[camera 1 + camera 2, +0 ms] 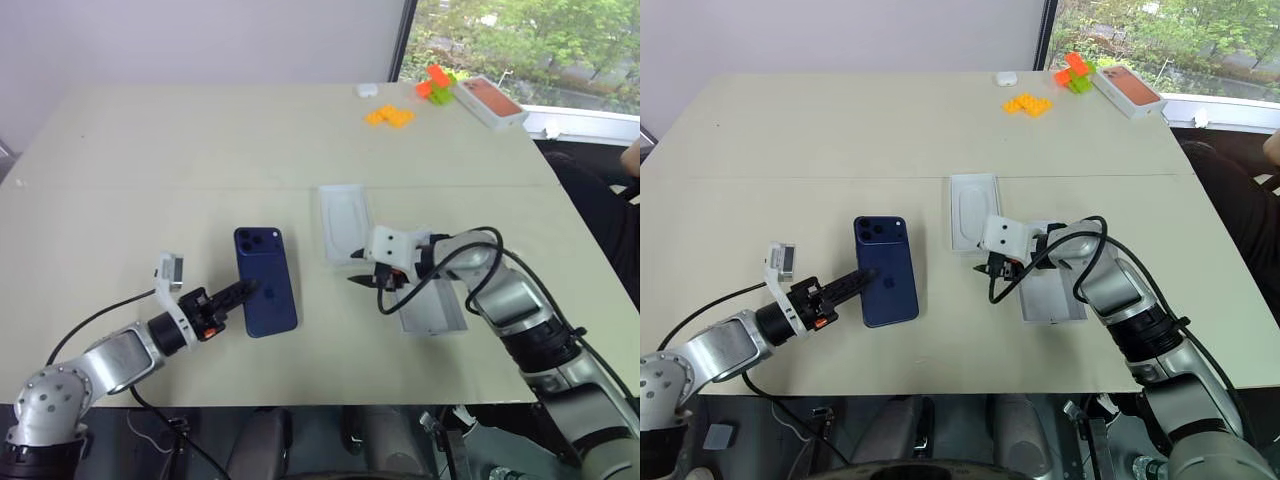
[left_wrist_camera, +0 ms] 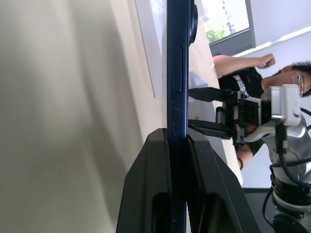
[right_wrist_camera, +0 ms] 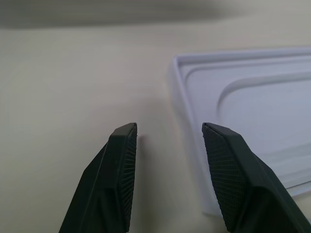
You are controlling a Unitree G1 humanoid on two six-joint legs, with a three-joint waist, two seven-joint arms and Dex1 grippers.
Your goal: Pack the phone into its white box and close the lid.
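Note:
The dark blue phone (image 1: 268,272) is held roughly level above the near left of the table, camera bump up and at its far end. My left gripper (image 1: 246,292) is shut on the phone's near left edge, and the left wrist view shows the phone (image 2: 177,63) edge-on between the fingers. My right gripper (image 1: 362,281) is open and holds nothing. It hovers at the near corner of a thin white insert with an oval recess (image 1: 345,222), seen close up as the insert (image 3: 252,102). A shallow white tray (image 1: 432,308) lies under my right forearm; I cannot tell whether it is the white box or the lid.
At the far right of the beige table (image 1: 150,180) are orange blocks (image 1: 388,116), orange and green blocks (image 1: 437,83), a box with an orange-red top (image 1: 490,101) and a small white object (image 1: 367,90). A person (image 2: 243,75) sits past the right edge.

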